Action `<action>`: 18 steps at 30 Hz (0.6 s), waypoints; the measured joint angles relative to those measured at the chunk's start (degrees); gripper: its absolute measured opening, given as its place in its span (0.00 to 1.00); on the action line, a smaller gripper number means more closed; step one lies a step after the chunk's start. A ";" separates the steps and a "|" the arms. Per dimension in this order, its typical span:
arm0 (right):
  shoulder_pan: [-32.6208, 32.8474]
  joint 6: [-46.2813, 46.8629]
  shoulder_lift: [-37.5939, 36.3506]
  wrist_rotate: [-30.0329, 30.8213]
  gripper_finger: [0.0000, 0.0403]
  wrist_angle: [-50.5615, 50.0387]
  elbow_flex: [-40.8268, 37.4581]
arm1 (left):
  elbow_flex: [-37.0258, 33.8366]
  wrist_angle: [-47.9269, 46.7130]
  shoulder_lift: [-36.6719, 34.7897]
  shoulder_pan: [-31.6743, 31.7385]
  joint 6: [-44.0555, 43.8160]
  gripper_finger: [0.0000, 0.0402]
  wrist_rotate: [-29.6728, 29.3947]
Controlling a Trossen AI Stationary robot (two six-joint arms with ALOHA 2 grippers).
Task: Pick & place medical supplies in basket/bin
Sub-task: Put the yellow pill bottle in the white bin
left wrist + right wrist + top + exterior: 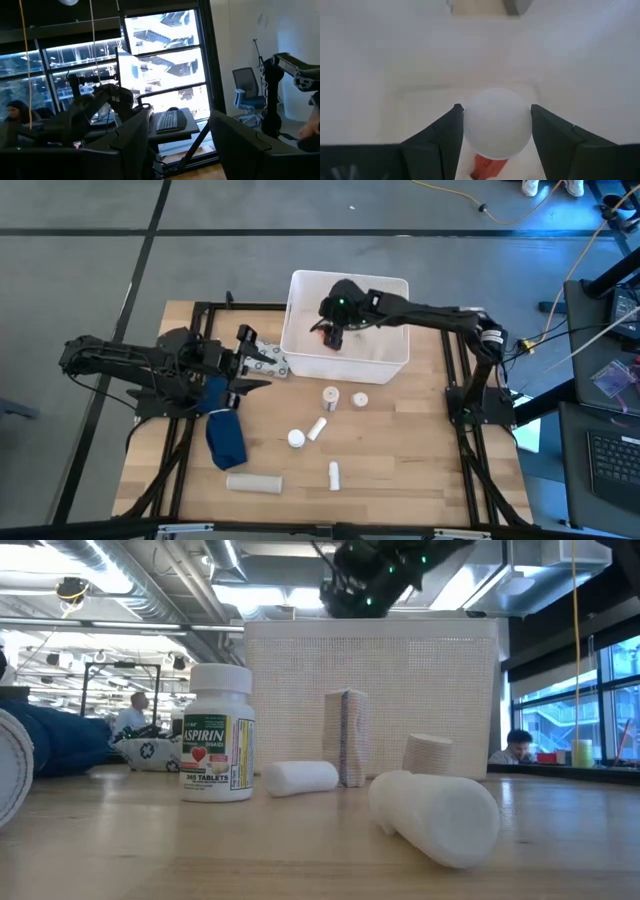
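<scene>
The white bin stands at the table's far middle. My right gripper hangs over its inside, shut on a red-orange bottle with a white cap. In the low view this gripper is partly hidden behind the bin's wall. My left gripper waits left of the bin, raised; its fingers stand open on nothing. Several white supplies lie on the wood: small bottles, a tube and a grey roll. My right gripper pinches the bottle's white cap between its two fingers, one on each side. The fingers slant down from the table's right side. The bottle is lifted clear above the bin's floor, its red body pointing away from the wrist.
A dark blue cloth lies under the left arm. In the low view an aspirin bottle, a white roll, a wrapped pack and a lying white bottle stand before the bin. People sit in the room behind.
</scene>
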 joint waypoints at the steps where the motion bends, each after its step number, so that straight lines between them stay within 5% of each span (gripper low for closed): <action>1: 0.00 0.00 0.00 -0.02 0.50 1.34 -1.46 | 0.00 -0.06 0.00 0.00 0.31 0.51 -0.39; 18: -0.69 0.65 4.27 -2.54 0.50 8.61 -12.51 | 0.00 -0.73 0.00 0.00 0.46 0.51 -3.89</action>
